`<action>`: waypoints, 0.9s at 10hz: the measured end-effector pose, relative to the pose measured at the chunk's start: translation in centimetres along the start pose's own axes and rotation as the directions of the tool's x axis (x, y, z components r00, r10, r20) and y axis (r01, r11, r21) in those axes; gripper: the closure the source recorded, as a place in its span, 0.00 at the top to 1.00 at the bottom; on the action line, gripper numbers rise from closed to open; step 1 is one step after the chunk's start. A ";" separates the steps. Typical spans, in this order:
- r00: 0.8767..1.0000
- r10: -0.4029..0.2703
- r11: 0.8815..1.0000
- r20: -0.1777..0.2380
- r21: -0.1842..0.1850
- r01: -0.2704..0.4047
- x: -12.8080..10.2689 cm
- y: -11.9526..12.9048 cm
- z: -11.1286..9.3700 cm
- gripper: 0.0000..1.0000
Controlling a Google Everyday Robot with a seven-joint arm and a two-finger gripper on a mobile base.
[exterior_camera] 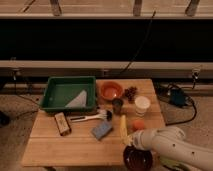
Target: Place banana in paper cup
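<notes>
The pale-yellow banana [123, 127] is seen against the wooden table [55, 147], pointing toward the front edge, between a blue sponge and an orange fruit. The white paper cup [142, 105] stands upright behind it at the right side of the table. My white arm reaches in from the lower right. Its gripper [128, 140] sits at the banana's near end. I cannot tell whether it touches the banana.
A green tray [60, 92] holds a grey cloth at back left. An orange bowl [111, 90], a small dark cup [117, 105] and grapes [131, 92] stand at the back. A brush [90, 117], blue sponge [101, 130], brown block [62, 123], orange fruit [138, 125] and dark bowl [137, 158] lie nearer.
</notes>
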State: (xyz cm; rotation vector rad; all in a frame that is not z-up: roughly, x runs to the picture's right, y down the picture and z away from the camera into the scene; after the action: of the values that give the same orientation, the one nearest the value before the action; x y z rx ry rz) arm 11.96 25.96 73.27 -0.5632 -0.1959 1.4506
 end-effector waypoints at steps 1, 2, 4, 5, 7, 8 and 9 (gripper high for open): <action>1.000 0.009 1.000 0.002 0.016 -0.009 -0.2 -1.3 -0.5 0.08; 1.000 0.013 1.000 0.002 0.025 -0.013 -0.3 -2.0 -0.8 0.08; 1.000 0.024 0.999 0.006 0.043 -0.025 -0.5 -3.4 -1.4 0.08; 1.000 0.029 0.998 0.009 0.051 -0.029 -0.8 -4.2 -1.7 0.08; 0.999 0.034 0.997 0.017 0.062 -0.035 -1.4 -5.1 -2.4 0.08; 0.999 0.037 0.997 0.022 0.071 -0.038 -2.0 -5.8 -2.9 0.08; 0.999 0.037 0.996 0.026 0.078 -0.038 -2.5 -6.4 -3.3 0.08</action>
State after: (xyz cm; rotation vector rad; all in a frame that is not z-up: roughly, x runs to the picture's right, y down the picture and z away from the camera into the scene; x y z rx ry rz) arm 18.80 22.64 74.04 -0.4878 -0.1475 1.4955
